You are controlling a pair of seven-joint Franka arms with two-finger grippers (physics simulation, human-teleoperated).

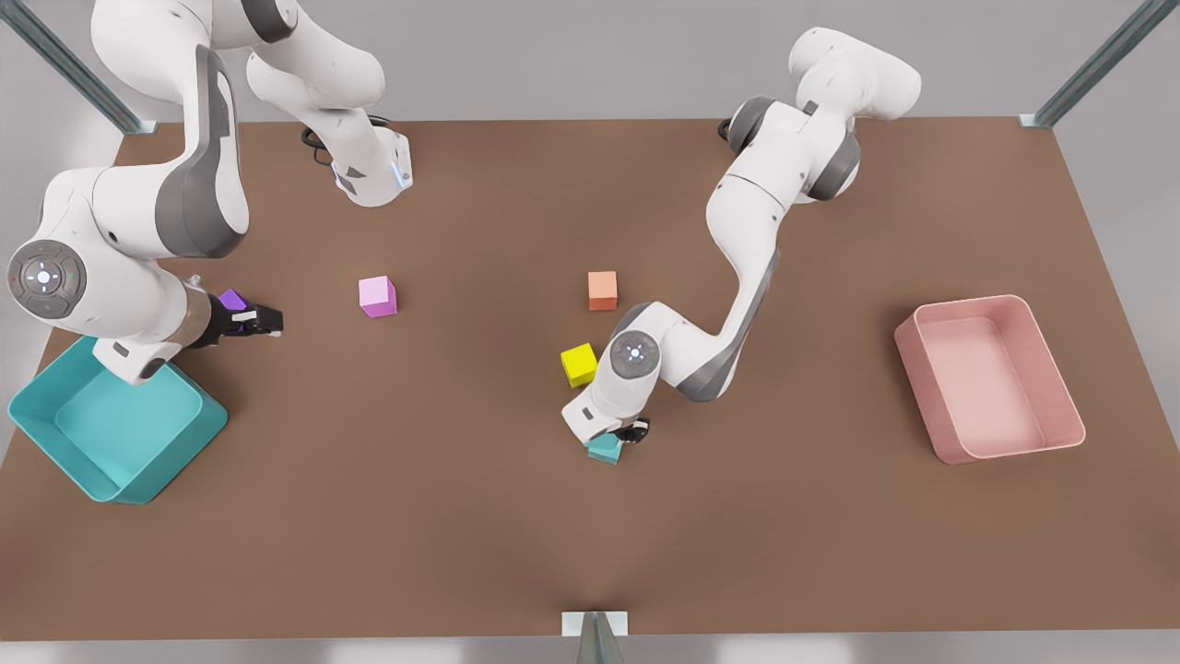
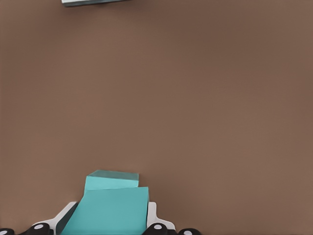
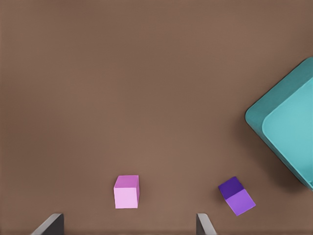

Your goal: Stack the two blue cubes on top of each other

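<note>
Brown table (image 1: 461, 516) across the front view, with a pink bin (image 1: 1060, 406) at middle right and a teal bin (image 1: 175, 443) at lower left

Just above the teal bin, at middle left, right gripper (image 1: 251, 320) held over the table with fingers (image 3: 49, 226) spread wide and nothing between them

Just below the centre of the front view, left gripper (image 1: 629, 432) pointed down and clamped on a blue cube (image 2: 110, 213), which is tilted between the pads; second blue cube (image 2: 112, 180) right against it on the far side, though whether one rests on the other cannot be told

Above and around that spot: yellow cube (image 1: 579, 364) just beside the left arm's wrist, orange cube (image 1: 602, 290) higher up near the centre, pink cube (image 1: 378, 296) left of centre, and purple cube (image 1: 232, 300) right by the right gripper
</note>
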